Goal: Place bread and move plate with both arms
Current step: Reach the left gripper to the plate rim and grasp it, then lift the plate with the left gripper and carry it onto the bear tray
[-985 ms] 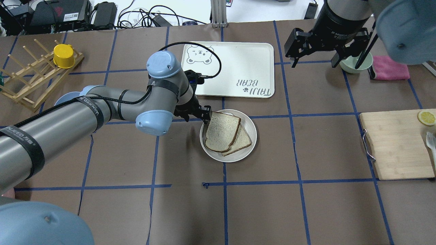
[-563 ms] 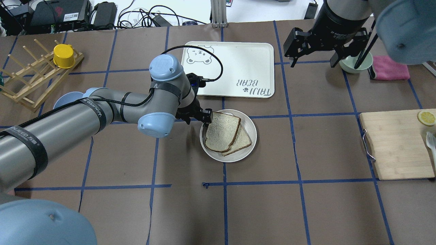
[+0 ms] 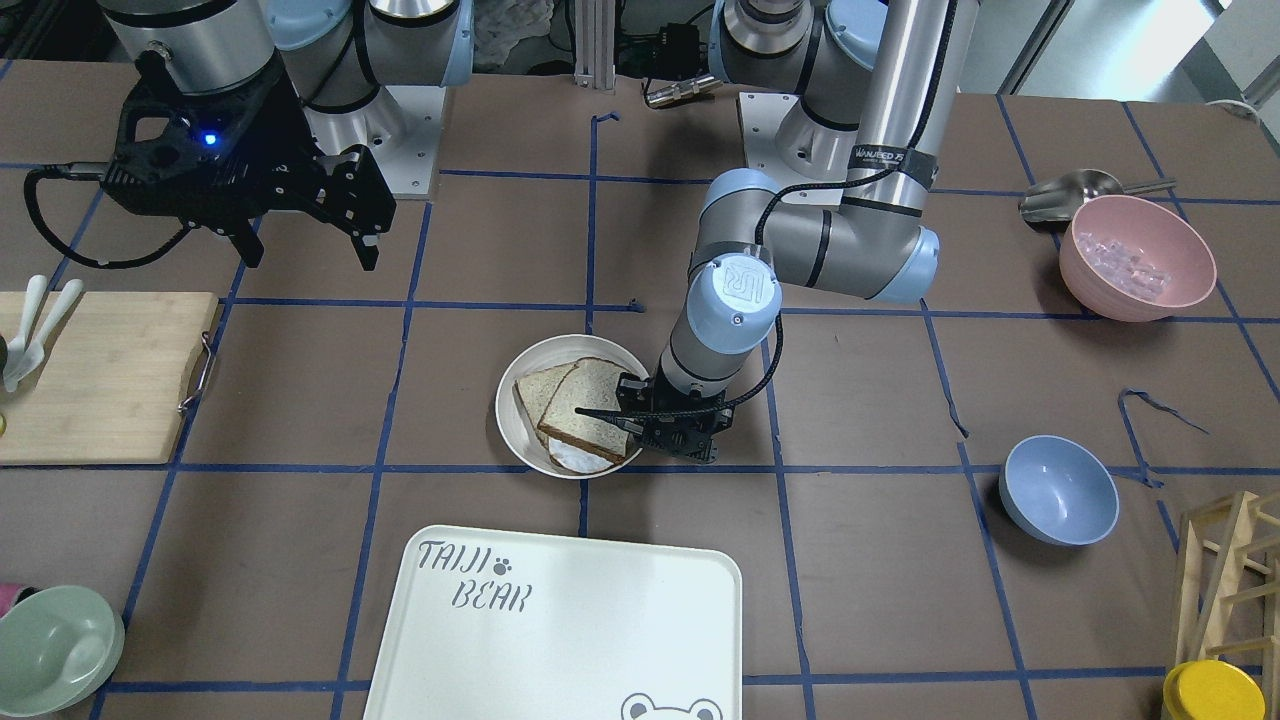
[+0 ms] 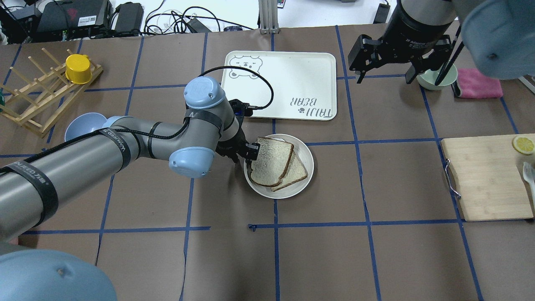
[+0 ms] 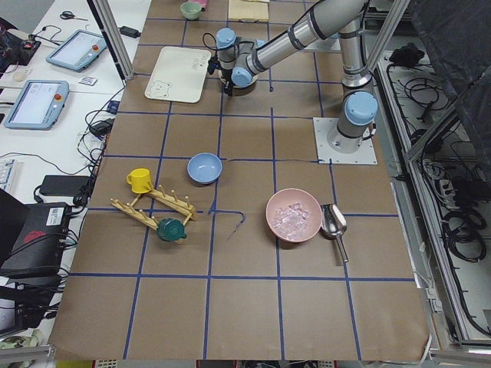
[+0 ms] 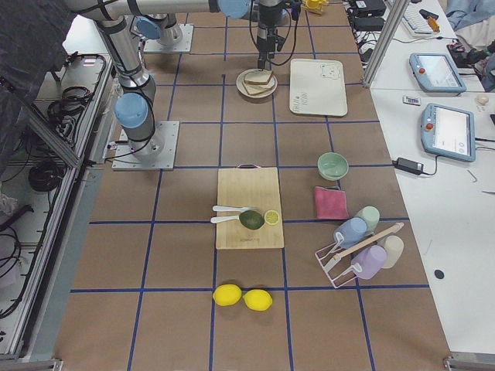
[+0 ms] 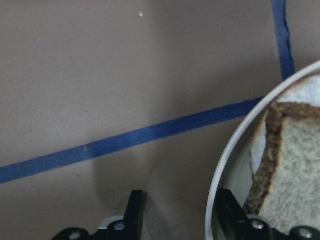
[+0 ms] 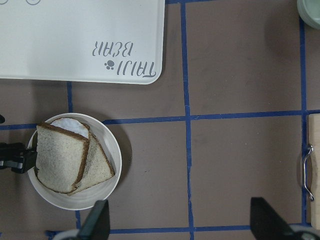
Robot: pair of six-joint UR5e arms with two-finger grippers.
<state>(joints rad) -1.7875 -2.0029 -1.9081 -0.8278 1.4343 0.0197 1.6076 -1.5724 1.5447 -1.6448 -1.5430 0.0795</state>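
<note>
The white plate (image 4: 304, 151) sits mid-table and holds the dark-crusted bread (image 4: 271, 161), which lies on a paler slice (image 4: 297, 172). All three also show in the front view, plate (image 3: 512, 432), bread (image 3: 592, 405), and in the right wrist view, plate (image 8: 114, 147), bread (image 8: 59, 159). My left gripper (image 4: 249, 155) is open and low at the plate's left rim. In the left wrist view (image 7: 180, 215) one finger stands outside the rim (image 7: 234, 150) and one inside, by the bread (image 7: 295, 170). My right gripper (image 4: 385, 77) is open and empty, high above the far right.
The "TAIJI BEAR" tray (image 4: 288, 83) lies just beyond the plate. A green bowl (image 4: 434, 77) and a pink cloth (image 4: 478, 83) are far right. A wooden board (image 4: 485, 179) is on the right, a blue bowl (image 4: 81, 125) and a wooden rack (image 4: 42, 96) on the left.
My left gripper has shifted toward the near side along the plate's left rim and sits lower around it. Plate and bread have nudged slightly left. The right arm has barely moved.
</note>
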